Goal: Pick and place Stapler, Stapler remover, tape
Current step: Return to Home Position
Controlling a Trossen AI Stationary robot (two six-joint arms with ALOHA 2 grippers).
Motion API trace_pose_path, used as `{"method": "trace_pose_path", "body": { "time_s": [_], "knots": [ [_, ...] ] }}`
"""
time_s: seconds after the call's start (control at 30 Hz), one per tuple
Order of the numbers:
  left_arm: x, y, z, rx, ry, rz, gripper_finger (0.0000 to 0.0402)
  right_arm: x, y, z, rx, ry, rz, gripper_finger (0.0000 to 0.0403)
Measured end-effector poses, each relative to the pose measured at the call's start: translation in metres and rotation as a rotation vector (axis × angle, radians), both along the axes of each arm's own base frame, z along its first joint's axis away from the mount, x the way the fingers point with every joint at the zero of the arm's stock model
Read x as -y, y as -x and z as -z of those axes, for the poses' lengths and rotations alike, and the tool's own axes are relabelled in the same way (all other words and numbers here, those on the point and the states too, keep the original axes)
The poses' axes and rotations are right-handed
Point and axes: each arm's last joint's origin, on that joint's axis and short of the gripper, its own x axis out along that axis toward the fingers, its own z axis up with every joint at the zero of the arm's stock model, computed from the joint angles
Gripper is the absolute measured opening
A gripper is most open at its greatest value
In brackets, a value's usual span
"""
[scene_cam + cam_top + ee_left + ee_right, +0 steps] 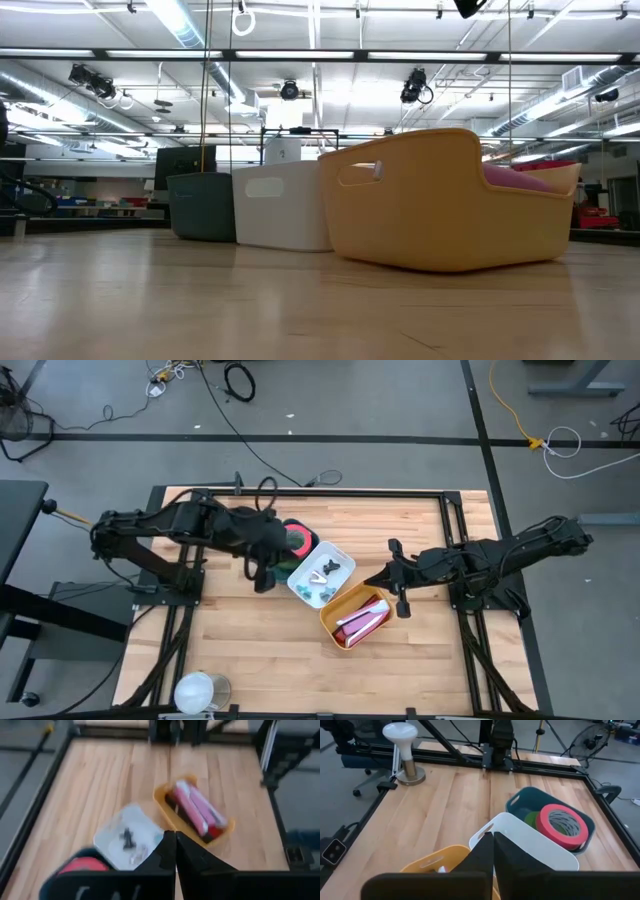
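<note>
Left gripper and right gripper, frame centre, both pressed together, empty: retract high, clear of yellow bin.

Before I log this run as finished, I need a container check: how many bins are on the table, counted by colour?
Yellow bin: 1
White bin: 1
Dark teal bin: 1
Total: 3
</note>
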Motion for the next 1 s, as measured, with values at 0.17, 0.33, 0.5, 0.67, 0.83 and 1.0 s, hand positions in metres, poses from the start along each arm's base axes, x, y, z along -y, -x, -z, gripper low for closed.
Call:
{"method": "trace_pose_path", "body": {
  "time_s": [0.17,0.33,0.5,0.67,0.83,1.0],
  "knots": [
    [-0.003,0.006,0.017,0.192,0.047,0.014,0.0002,0.0,0.0,-0.001,0.008,-0.005,0.004,0.0012],
    [-0.006,0.022,0.048,0.333,0.134,0.023,0.0002,0.0,-0.001,0.0,0.008,-0.024,0.012,0.0013],
    [-0.007,0.049,0.064,0.41,0.141,0.04,0.0002,-0.001,-0.003,-0.003,0.042,-0.086,0.033,0.0013],
    [-0.01,0.081,0.08,0.458,0.13,0.051,0.0001,-0.001,-0.004,-0.006,0.071,-0.09,0.031,0.0013],
    [-0.013,0.11,0.104,0.466,0.124,0.043,0.0001,-0.001,-0.005,-0.008,0.088,-0.075,0.022,0.0013],
    [-0.015,0.136,0.129,0.488,0.125,0.042,0.0001,-0.002,-0.005,-0.009,0.106,-0.079,0.021,0.0013]
  ]
}}
